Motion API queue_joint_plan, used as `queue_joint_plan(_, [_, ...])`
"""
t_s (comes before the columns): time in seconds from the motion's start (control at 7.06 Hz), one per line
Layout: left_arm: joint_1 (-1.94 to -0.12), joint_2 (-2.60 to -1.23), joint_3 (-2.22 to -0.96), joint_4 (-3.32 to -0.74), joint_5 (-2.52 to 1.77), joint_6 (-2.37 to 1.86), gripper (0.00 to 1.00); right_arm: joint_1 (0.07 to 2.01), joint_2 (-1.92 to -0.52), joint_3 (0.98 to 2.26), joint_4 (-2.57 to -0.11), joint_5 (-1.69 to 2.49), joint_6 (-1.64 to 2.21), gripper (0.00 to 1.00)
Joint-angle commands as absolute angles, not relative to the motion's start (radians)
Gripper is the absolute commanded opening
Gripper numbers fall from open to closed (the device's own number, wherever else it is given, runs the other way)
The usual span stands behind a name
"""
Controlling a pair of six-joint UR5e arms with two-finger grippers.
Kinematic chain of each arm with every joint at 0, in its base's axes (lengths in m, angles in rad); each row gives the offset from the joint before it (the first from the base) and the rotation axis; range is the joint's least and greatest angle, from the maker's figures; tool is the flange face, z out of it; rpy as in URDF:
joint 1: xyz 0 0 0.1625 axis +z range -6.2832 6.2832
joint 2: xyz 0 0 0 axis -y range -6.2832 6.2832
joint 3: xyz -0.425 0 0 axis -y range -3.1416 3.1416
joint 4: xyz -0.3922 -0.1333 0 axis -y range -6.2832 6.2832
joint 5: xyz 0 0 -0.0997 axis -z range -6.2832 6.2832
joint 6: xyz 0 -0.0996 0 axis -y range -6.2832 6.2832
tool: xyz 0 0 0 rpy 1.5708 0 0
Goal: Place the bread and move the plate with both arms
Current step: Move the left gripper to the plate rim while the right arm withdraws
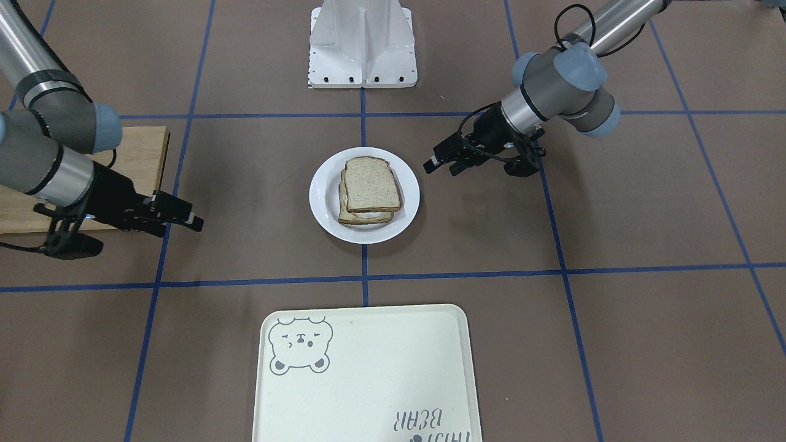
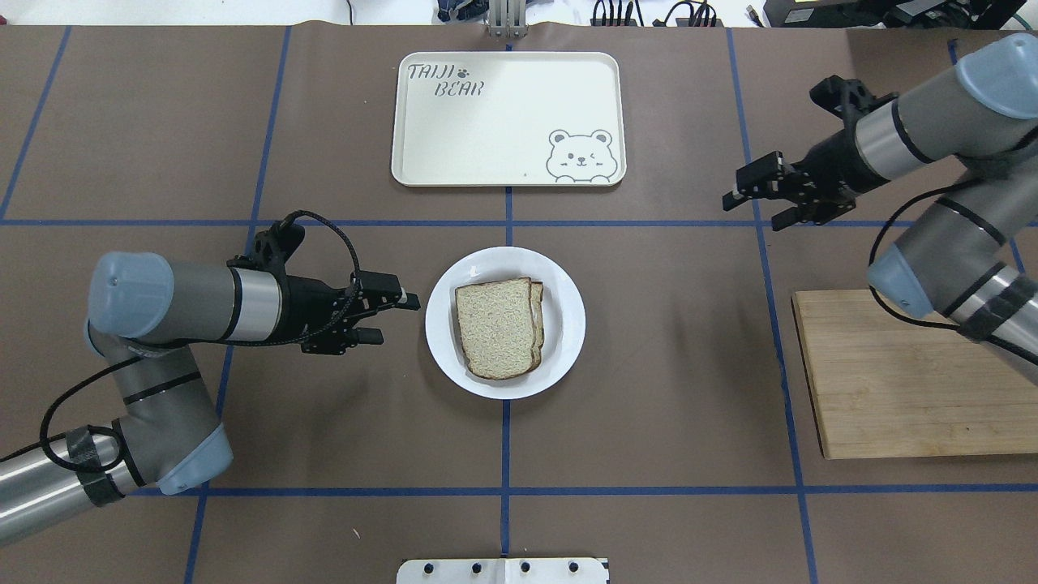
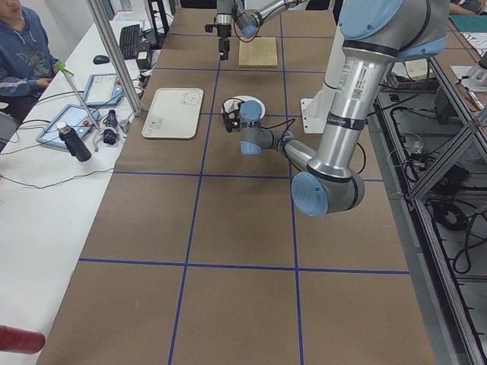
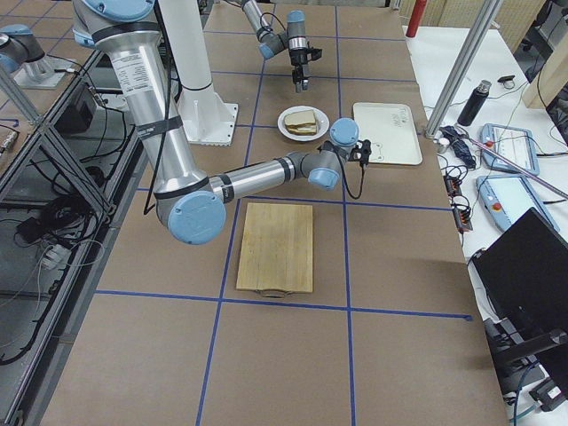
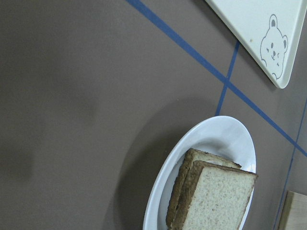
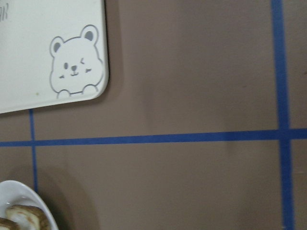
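Note:
The plain bread slice (image 1: 371,184) lies on top of a second slice, whose egg white shows at its edge, on the round white plate (image 1: 408,212) at the table's middle. Bread (image 2: 496,326) and plate (image 2: 568,324) also show in the overhead view. My left gripper (image 2: 397,318) is open and empty, just off the plate's left rim, pointing at it. It also shows in the front view (image 1: 441,168). My right gripper (image 2: 754,209) is open and empty, well off to the plate's right and farther back. The left wrist view shows the plate (image 5: 220,134) and bread (image 5: 218,199) close.
A cream tray with a bear drawing (image 2: 503,122) lies beyond the plate. A wooden cutting board (image 2: 892,381) lies at the right, under my right arm. The robot's white base (image 1: 362,43) stands at the near edge. Blue tape lines cross the brown table.

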State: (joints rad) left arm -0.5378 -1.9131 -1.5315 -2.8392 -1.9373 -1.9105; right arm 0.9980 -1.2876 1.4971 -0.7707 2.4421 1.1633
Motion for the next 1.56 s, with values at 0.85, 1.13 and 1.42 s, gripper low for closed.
queue_joint_plan(0.85, [-0.473,-1.991,-1.378,-2.965,-1.852,-1.968,0.65,1.170,-1.351,1.689,-1.476,2.281,0.307,1.00])
queue_joint_plan(1.13, [-0.436,-1.999,-1.378,-2.964,-1.794,-1.968,0.57,1.170,-1.356,1.690,-1.476,2.283,0.307,1.00])
queue_joint_plan(1.42, [-0.427,-2.002,-1.374,-2.964,-1.778,-1.968,0.40,1.170,-1.355,1.695,-1.476,2.286,0.307,1.00])
